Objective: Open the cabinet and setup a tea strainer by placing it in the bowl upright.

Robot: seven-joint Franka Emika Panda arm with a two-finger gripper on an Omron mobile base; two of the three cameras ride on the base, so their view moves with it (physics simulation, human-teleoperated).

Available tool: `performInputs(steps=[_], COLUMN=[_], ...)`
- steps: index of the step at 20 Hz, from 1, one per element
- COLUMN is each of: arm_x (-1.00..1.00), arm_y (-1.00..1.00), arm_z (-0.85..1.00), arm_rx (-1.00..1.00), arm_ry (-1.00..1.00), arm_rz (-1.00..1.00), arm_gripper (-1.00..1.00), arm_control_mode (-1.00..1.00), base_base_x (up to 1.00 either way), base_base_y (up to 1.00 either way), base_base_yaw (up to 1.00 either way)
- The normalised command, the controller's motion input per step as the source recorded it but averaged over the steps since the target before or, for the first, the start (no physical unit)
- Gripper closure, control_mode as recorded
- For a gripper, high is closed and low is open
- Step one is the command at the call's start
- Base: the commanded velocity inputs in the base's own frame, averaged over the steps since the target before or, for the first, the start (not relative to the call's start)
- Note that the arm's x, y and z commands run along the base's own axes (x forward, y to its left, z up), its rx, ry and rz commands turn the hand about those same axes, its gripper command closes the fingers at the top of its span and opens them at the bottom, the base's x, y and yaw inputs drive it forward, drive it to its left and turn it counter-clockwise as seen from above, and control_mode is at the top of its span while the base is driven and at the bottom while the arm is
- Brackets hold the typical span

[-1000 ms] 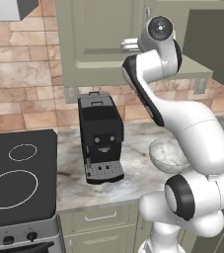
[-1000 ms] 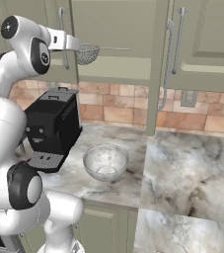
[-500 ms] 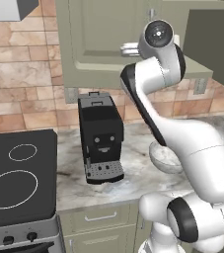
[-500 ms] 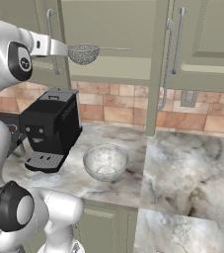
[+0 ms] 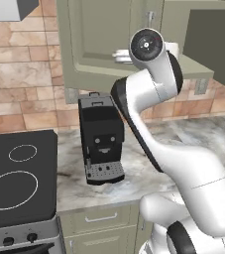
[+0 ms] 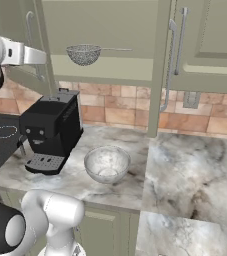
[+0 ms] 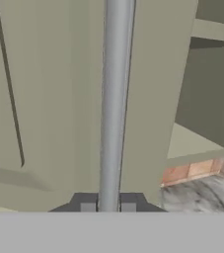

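The sage-green cabinet [image 6: 110,30] stands open. Its left door [image 5: 99,44] is swung out toward me. My gripper [image 7: 108,206] is shut on that door's long silver bar handle [image 7: 114,99], one finger tip on each side of the bar. In the right base view my hand [image 6: 27,55] holds the door [image 6: 45,50] at far left. The tea strainer [image 6: 83,54], a grey mesh basket with a thin handle pointing right, sits on the shelf inside. The marbled bowl [image 6: 107,164] rests on the counter below, right of the coffee machine.
A black coffee machine [image 6: 52,130] stands on the marble counter [image 6: 185,170] under the cabinet. A black cooktop [image 5: 15,178] lies to its left. The cabinet's right door [image 6: 161,65] also hangs open, with its handle [image 6: 172,65] over the counter.
My arm has swung further left with the handle in its grip, and the left door has opened wider. The strainer and the bowl have not moved.
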Motion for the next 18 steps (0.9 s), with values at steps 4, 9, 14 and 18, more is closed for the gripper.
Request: performInputs(steps=[4,9,14,18], arm_x=[-0.58,-0.32,-0.11,-0.03], arm_y=[0.42,0.45,0.35,0.32], arm_z=[0.00,-0.01,-0.02,0.00], arm_rx=[-0.01,-0.02,-0.01,0.00], arm_ry=[0.00,0.00,0.00,0.00], arm_rz=[-0.07,-0.05,-0.03,-0.03], arm_gripper=[1.00,1.00,1.00,1.00], arm_control_mode=[-1.00,-1.00,-1.00,-1.00], base_base_x=[0.00,0.00,0.00,0.00], base_base_y=[0.00,0.00,0.00,0.00], base_base_yaw=[0.00,0.00,0.00,0.00])
